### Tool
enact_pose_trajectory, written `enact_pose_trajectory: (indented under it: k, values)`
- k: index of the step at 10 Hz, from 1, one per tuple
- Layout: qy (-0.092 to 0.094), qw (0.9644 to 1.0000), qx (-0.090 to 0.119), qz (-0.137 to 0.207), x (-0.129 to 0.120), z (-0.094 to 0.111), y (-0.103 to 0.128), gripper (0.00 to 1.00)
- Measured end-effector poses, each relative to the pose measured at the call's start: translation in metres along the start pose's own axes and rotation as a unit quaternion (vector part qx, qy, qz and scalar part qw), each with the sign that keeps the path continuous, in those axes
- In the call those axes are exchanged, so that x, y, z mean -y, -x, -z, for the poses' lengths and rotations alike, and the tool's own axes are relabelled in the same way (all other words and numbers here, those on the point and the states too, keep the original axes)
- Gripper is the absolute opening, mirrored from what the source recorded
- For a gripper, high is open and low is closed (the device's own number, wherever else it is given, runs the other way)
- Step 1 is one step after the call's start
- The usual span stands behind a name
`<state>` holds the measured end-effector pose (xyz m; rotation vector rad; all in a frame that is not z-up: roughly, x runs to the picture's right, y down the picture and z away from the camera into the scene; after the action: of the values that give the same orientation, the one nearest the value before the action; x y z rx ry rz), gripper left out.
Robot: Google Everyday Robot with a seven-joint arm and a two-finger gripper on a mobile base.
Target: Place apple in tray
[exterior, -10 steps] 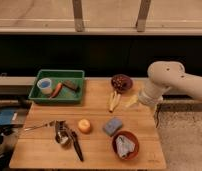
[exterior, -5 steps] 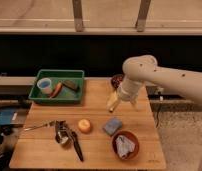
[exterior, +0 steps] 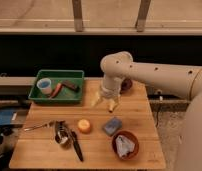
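Observation:
The apple [exterior: 84, 125], small, round and yellow-orange, sits on the wooden table [exterior: 139, 115] near its middle front. The tray [exterior: 58, 73], a green rectangular bin, stands at the table's back left corner. My gripper [exterior: 107, 99] hangs from the white arm [exterior: 159, 80] over the back middle of the table, just right of the tray and above and to the right of the apple, apart from it. Pale yellow pieces show right under the gripper; I cannot tell whether they are the banana or parts of the gripper.
In the tray lie a blue cup [exterior: 44, 86], an orange-red carrot-like item [exterior: 56, 90] and a dark bar [exterior: 71, 85]. A grey-blue sponge [exterior: 112, 125], a brown-red bowl with a cloth [exterior: 125, 145], a second bowl [exterior: 127, 84] behind the arm, and metal utensils [exterior: 62, 135] share the table.
The arm has swung left from the table's right edge to the back middle, bringing the gripper closer to the tray. The apple has not moved.

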<state>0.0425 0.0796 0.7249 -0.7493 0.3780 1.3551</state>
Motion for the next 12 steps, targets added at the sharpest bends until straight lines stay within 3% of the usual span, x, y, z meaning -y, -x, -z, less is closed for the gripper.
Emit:
enact_pose_trajectory:
  k: [5, 8, 12]
  values:
    - [-0.007, 1.0, 0.001, 0.002, 0.0, -0.003, 0.002, 0.8]
    - [-0.013, 0.9994, -0.007, 0.032, -0.028, -0.025, 0.017, 0.8]
    - [0.005, 0.9971, -0.044, 0.063, -0.058, -0.073, 0.025, 0.8]
